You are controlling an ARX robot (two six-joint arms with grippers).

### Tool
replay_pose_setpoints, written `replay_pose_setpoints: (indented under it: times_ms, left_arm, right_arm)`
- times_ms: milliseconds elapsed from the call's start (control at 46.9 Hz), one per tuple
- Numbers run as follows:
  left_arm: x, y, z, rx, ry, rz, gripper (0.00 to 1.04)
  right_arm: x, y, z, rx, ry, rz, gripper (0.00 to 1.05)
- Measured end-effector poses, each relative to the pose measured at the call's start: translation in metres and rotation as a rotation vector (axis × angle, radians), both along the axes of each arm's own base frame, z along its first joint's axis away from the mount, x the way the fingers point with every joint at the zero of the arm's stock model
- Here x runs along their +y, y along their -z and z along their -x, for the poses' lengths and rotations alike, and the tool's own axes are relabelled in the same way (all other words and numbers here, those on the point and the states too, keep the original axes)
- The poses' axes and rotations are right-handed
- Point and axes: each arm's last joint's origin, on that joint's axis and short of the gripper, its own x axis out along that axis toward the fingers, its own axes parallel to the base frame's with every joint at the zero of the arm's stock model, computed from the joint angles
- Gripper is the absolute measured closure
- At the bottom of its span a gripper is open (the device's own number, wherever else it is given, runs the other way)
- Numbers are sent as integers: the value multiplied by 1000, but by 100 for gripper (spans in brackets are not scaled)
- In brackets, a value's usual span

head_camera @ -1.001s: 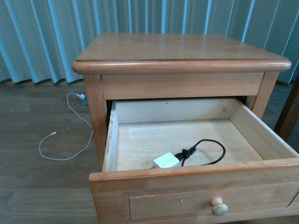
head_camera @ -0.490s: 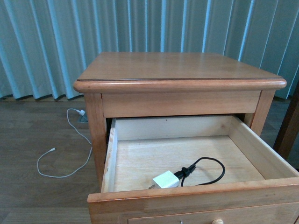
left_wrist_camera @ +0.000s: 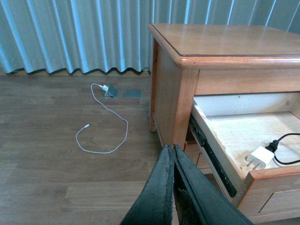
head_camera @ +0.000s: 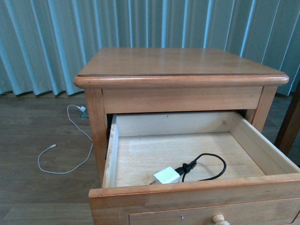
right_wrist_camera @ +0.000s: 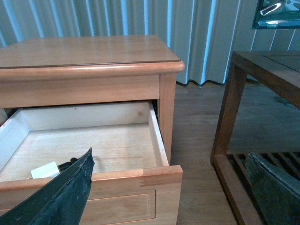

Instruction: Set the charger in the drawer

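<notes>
The white charger [head_camera: 167, 176] lies inside the open upper drawer [head_camera: 197, 187] near its front, its black cable [head_camera: 208, 166] looped beside it. It also shows in the left wrist view [left_wrist_camera: 259, 157] and partly in the right wrist view [right_wrist_camera: 45, 169]. The drawer is pulled out of the wooden nightstand [head_camera: 178, 65]; its knob [head_camera: 220, 219] shows at the bottom edge. My left gripper [left_wrist_camera: 172, 149] is shut and empty, in front of the drawer's left side. My right gripper [right_wrist_camera: 171, 161] is open and empty, near the drawer's right front corner [right_wrist_camera: 161, 173]. Neither arm shows in the front view.
A long thin white cable [head_camera: 70, 140] lies on the wooden floor left of the nightstand, plugged near the curtain [head_camera: 47, 42]. A dark wooden table [right_wrist_camera: 262, 93] stands to the right of the nightstand.
The front view has shifted: it rose half a second ago, then dropped back part-way. The charger lies in the same spot in the drawer.
</notes>
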Motion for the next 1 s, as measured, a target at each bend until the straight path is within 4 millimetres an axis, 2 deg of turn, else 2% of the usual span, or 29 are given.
replay_pose_setpoints:
  times_ms: [277,383,831,937,1001]
  left_arm:
    - [13,7,0,1,24,-3,101]
    - [19,14,0,-4,-23,-3,101]
    - [20,16,0,-5,-15,-5,101]
    - [20,16,0,-5,-16,-4,87]
    - [20,16,0,-5,-16,-4,76]
  right_arm:
    - [0,0,0,0,0,0,8]
    - [0,0,0,0,0,0,8]
    - [0,0,0,0,0,0,8]
    - [0,0,0,0,0,0,8]
    - [0,1,-1,102,-91,12,8]
